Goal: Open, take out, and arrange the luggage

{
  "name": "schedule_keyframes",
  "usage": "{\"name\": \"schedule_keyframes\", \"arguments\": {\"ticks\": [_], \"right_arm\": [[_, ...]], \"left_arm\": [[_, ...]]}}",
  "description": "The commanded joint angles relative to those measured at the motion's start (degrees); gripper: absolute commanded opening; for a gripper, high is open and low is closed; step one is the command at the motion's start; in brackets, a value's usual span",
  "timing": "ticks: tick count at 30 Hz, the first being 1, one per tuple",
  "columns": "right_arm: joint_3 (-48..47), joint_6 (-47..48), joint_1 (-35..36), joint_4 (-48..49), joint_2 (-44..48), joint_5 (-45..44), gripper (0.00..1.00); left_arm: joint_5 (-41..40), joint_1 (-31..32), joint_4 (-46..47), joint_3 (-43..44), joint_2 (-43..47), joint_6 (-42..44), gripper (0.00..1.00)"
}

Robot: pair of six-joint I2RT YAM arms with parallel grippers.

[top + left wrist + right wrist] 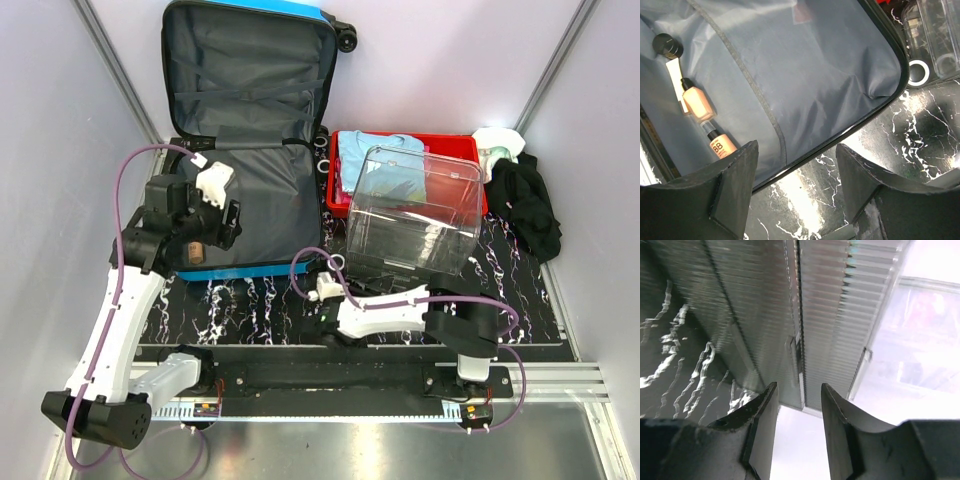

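The luggage [250,180], a bright blue hard-shell suitcase, lies open at the back left with its lid leaning back and its grey lining [790,65] showing. In its near-left corner lie a peach foundation bottle [696,102], a BB cream tube [722,145] and a black round cap [667,46]. My left gripper [228,220] [796,150] hovers open over the suitcase's near rim, holding nothing. My right gripper [322,288] [799,387] is open and empty, right at the ribbed wall of the clear bin [830,315].
The clear plastic bin [415,210] stands tilted against the red tray [455,148], which holds light blue clothing [365,155]. A black garment [525,200] and a white item [495,140] lie at the back right. A white ring [918,73] lies between suitcase and bin.
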State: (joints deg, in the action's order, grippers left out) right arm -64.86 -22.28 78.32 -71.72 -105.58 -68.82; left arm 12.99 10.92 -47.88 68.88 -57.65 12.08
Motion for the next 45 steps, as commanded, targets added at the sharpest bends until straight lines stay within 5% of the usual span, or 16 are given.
{"name": "schedule_keyframes", "arguments": {"ticks": [1, 10, 18, 26, 31, 45], "right_arm": [[2.1, 5.4, -2.2, 7.2, 1.3, -2.6, 0.45], [3.2, 19.5, -6.1, 20.7, 3.2, -1.1, 0.39], [4.1, 22.0, -8.4, 23.6, 2.3, -0.5, 0.33], [3.8, 24.4, -8.6, 23.6, 2.2, -0.9, 0.14], [1.9, 21.1, -8.5, 20.2, 1.4, 0.3, 0.00], [-9.7, 6.6, 3.7, -1.6, -3.6, 13.5, 0.00]], "left_arm": [[2.3, 0.1, 2.3, 1.7, -0.9, 0.3, 0.67], [2.3, 0.2, 2.0, 1.9, -1.1, 0.2, 0.67], [2.1, 0.2, 2.1, 1.5, -0.7, 0.5, 0.67], [2.3, 0.1, 2.2, 1.4, -0.6, 0.4, 0.67], [2.5, 0.1, 2.2, 1.3, -0.1, 0.4, 0.67], [2.2, 0.2, 2.2, 1.3, 0.6, 0.8, 0.67]]}}
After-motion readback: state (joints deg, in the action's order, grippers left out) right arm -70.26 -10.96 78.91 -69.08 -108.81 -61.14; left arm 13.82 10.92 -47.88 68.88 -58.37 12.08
